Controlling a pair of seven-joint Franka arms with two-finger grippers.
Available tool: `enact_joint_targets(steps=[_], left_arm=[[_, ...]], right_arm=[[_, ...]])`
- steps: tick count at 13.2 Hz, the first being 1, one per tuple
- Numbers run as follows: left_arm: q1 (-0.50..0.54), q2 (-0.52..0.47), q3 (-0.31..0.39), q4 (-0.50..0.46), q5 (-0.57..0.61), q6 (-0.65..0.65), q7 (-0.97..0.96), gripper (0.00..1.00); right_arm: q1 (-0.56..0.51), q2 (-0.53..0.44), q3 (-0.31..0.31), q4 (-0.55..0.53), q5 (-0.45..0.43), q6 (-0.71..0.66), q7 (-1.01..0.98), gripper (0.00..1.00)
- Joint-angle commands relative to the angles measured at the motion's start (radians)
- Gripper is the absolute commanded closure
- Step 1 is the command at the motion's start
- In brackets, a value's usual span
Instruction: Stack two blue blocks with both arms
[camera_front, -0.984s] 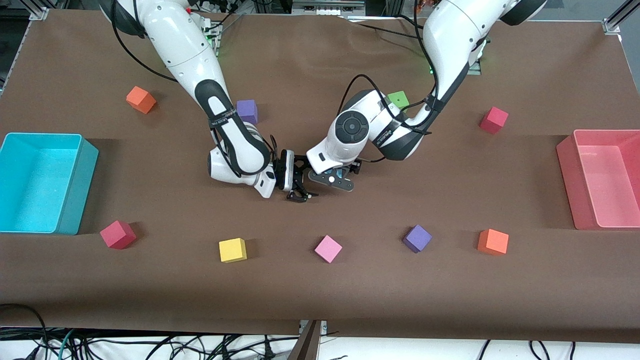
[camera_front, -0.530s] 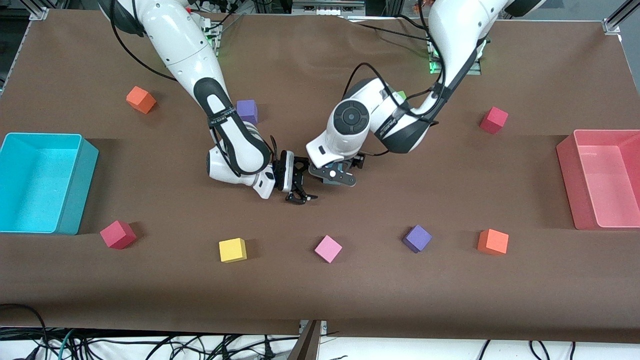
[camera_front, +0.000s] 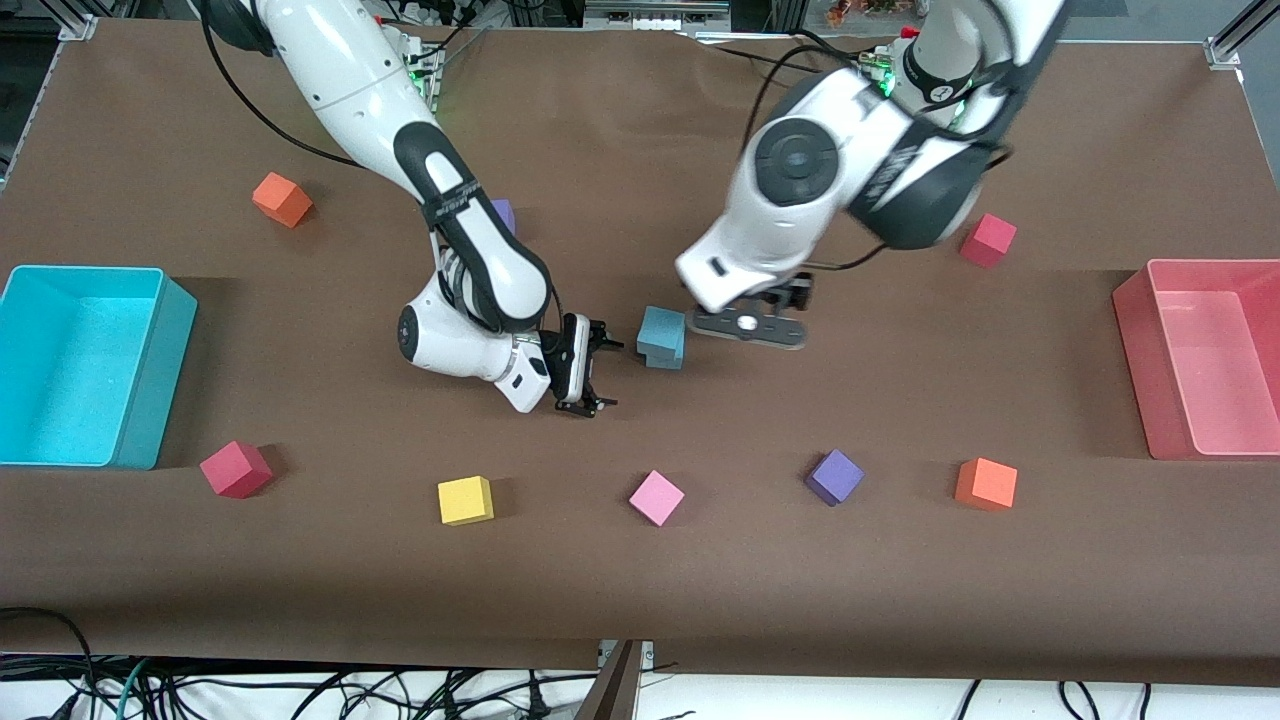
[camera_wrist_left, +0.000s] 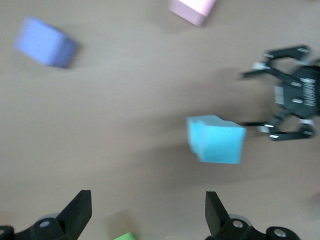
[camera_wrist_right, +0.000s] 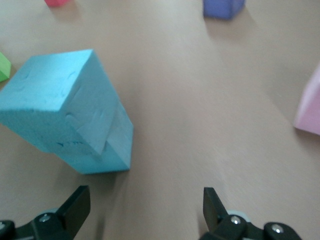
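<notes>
Already the blue blocks (camera_front: 662, 337) sit one on the other in the middle of the table, the upper one skewed and overhanging the lower (clearest in the right wrist view (camera_wrist_right: 70, 110)). So stacking looks done, judged from how they lie.

What matters next is how the stack stands to each gripper. It lies between the two. The right gripper (camera_front: 585, 375) is low, just beside the stack toward the right arm's end of the table, fingers spread apart and holding nothing. From its own camera the stack lies ahead of and off to one side of its open fingers (camera_wrist_right: 75, 205). The left gripper (camera_front: 748, 328) hangs over the table just beside the stack toward the left arm's end, also spread and empty. Its fingers (camera_wrist_left: 80, 207) frame bare table with the stack (camera_wrist_left: 216, 138) ahead of them.

Neither gripper touches the blocks. The right gripper appears the closer and lower of the two, so its retreat carries the greater risk of nudging the crooked top block off. Pulling straight away from the stack looks safest.
</notes>
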Motion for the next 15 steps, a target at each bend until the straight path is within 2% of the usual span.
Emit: enact_joint_targets(steps=[1, 3, 5, 7, 9, 10, 12, 13, 14, 15], left_arm=[[0.090, -0.108, -0.007, -0.016, -0.020, -0.086, 0.016, 0.00], [0.163, -0.172, -0.002, -0.016, -0.019, -0.141, 0.020, 0.00], [0.220, -0.244, 0.005, -0.020, -0.022, -0.168, 0.112, 0.00], [0.242, -0.281, 0.057, -0.031, -0.022, -0.218, 0.233, 0.00], [0.298, -0.376, 0.085, -0.120, -0.022, -0.197, 0.322, 0.00], [0.287, -0.414, 0.153, -0.146, -0.025, -0.191, 0.358, 0.00], [0.222, -0.457, 0.285, -0.188, -0.072, -0.189, 0.463, 0.00], [0.193, -0.471, 0.341, -0.211, -0.083, -0.186, 0.485, 0.00], [0.172, -0.479, 0.376, -0.234, -0.083, -0.165, 0.487, 0.00], [0.173, -0.481, 0.379, -0.240, -0.082, -0.157, 0.485, 0.00]], right_arm=[[-0.003, -0.058, -0.008, 0.010, -0.240, -0.014, 0.350, 0.00], [-0.005, -0.073, -0.042, 0.052, -0.346, -0.072, 0.540, 0.00], [-0.002, -0.083, -0.085, 0.099, -0.382, -0.125, 0.669, 0.00], [0.002, -0.089, -0.108, 0.141, -0.458, -0.151, 0.818, 0.00], [-0.001, -0.089, -0.108, 0.181, -0.562, -0.184, 0.991, 0.00], [-0.005, -0.089, -0.110, 0.206, -0.596, -0.233, 1.057, 0.00], [-0.021, -0.096, -0.163, 0.252, -0.603, -0.376, 1.150, 0.00], [-0.047, -0.136, -0.166, 0.251, -0.610, -0.410, 1.211, 0.00], [-0.073, -0.165, -0.172, 0.235, -0.622, -0.428, 1.277, 0.00], [-0.107, -0.205, -0.172, 0.206, -0.658, -0.454, 1.318, 0.00]])
